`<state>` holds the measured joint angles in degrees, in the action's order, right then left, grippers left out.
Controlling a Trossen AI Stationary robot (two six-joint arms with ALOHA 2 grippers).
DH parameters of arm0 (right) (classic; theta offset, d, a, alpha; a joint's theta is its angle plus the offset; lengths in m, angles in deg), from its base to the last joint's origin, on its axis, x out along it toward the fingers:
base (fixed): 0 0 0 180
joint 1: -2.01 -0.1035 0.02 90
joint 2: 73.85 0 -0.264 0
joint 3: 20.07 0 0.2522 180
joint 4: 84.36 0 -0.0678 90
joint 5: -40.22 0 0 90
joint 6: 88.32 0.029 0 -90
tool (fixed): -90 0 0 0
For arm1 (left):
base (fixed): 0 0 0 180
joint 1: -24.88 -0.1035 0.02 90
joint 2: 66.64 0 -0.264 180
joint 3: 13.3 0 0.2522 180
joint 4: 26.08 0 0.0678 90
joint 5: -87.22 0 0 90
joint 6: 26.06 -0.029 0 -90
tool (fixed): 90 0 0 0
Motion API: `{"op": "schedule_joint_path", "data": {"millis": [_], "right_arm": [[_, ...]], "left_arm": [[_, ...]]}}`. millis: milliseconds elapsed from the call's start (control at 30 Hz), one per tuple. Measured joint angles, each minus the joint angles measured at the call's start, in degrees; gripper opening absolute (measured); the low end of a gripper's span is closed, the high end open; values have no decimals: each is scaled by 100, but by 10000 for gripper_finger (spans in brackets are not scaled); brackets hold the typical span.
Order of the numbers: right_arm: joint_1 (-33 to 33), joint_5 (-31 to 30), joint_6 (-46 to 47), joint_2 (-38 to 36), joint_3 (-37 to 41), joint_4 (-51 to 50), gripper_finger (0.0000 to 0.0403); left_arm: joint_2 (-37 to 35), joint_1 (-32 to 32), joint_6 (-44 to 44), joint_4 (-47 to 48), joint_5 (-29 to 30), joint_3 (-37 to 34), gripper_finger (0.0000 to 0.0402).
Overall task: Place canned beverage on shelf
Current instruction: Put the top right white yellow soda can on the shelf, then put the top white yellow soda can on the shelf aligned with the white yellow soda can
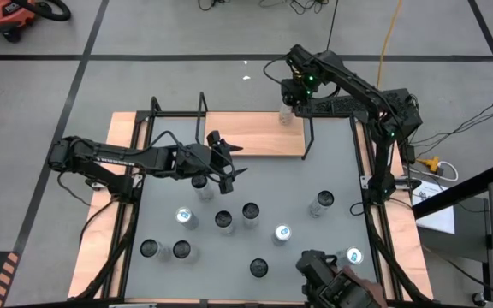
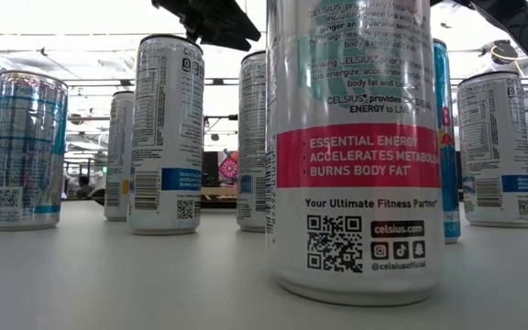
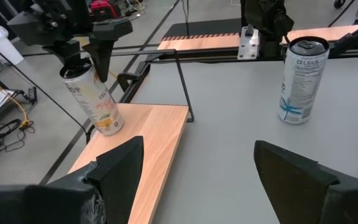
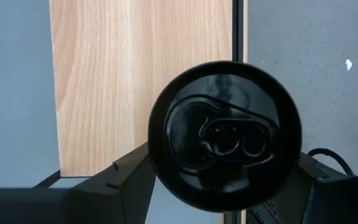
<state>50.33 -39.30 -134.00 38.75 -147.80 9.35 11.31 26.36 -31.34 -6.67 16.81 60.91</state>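
The right gripper (image 1: 287, 100) was over the far right end of the shelf (image 1: 246, 134), its fingers closed around the top of a can (image 3: 92, 99). In the left wrist view the can stood tilted, its base on or just above the light-wood board near the end with the black rod frame (image 3: 183, 84); whether the base rested fully on the wood could not be told. The right wrist view looked straight down on the can's dark lid (image 4: 224, 134), held between the two fingers, with the board beneath and the grey table (image 1: 332, 171) to the left. The left gripper (image 1: 225, 162) hung over the table just in front of the shelf, near its middle, its fingers spread wide and holding nothing. Ten other cans stood upright on the table in front of the shelf, well apart from one another, among them one (image 1: 321, 204) toward the right side and one (image 1: 250, 213) near the centre. In the low view a white can with a pink band (image 2: 354, 147) stood nearest the camera, with other cans (image 2: 166, 133) behind it. A dark object (image 1: 332, 278) showed at the table's near edge.
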Motion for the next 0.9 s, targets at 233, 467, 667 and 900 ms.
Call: {"op": "schedule_joint_path", "data": {"millis": [233,467,667,900], "right_arm": [[-9,4,68,-231,0,7,229],[-53,-4,503,-623,0,13,229],[-188,-319,1102,-1034,0,85,229],[-451,-316,1826,-1508,-1,81,228]], "left_arm": [[0,0,0,-1,0,0,299],[0,0,1,-4,0,0,299],[0,0,41,11,0,0,299],[0,0,94,96,2,0,299]]}}
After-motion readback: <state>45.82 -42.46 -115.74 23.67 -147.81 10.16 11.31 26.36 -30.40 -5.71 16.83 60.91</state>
